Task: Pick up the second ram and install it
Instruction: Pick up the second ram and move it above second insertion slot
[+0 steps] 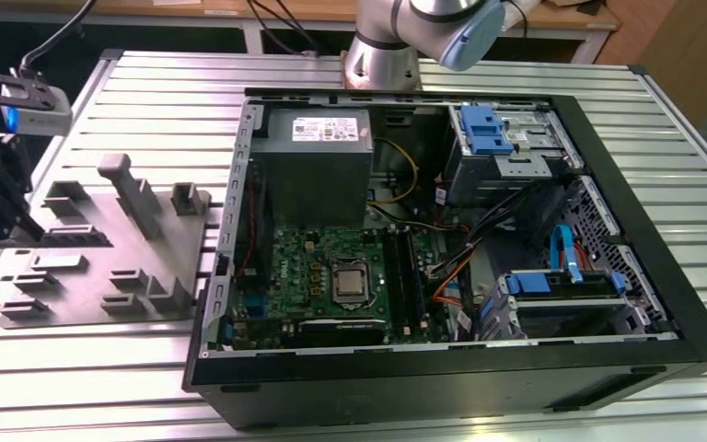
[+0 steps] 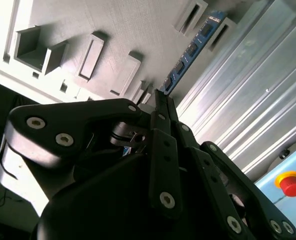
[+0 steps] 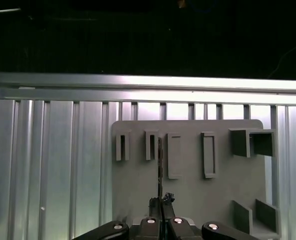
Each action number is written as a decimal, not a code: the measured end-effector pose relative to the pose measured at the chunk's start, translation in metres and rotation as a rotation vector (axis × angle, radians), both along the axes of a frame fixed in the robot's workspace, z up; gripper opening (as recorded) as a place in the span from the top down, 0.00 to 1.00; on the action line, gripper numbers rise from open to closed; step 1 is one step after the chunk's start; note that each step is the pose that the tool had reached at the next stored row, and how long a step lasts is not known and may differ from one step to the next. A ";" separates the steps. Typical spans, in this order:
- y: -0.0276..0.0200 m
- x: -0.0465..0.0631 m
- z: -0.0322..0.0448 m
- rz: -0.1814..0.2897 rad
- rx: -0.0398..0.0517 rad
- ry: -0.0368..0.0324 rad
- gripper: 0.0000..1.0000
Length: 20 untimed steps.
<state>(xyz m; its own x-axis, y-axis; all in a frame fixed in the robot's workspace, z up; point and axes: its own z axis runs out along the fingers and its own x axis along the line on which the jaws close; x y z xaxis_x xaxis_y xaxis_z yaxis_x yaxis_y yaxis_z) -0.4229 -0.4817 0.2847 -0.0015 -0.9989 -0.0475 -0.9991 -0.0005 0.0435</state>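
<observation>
The tool was clamped shut on the second ram, its two fingers pinching one end of the blue-green stick. In the first wrist view the ram appeared edge-on over the gray holder tray, between two of its slots. In the exterior view the tool hung at the exterior view's left edge, over the tabletop and well apart from the open computer case.
</observation>
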 end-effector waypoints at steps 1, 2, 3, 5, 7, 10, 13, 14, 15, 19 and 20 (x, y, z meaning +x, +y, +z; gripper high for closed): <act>0.0000 0.000 0.0020 0.000 0.0001 -0.0001 0.88; 0.0000 0.000 0.0038 -0.001 0.0000 0.0000 0.88; 0.0000 0.000 0.0055 -0.001 0.0001 -0.0001 0.88; 0.0000 0.000 0.0089 -0.002 0.0001 -0.0001 0.88; 0.0000 0.000 0.0125 -0.003 0.0001 -0.0001 0.88; 0.0000 0.000 0.0188 -0.004 0.0000 0.0001 0.88; 0.0000 0.000 0.0241 -0.005 0.0001 -0.0001 0.88; 0.0000 0.000 0.0256 -0.005 0.0001 0.0000 0.88; 0.0000 0.000 0.0273 -0.005 0.0000 0.0000 0.88; 0.0000 0.000 0.0347 -0.007 0.0000 0.0000 0.88; 0.0000 0.000 0.0365 -0.007 0.0001 -0.0001 0.88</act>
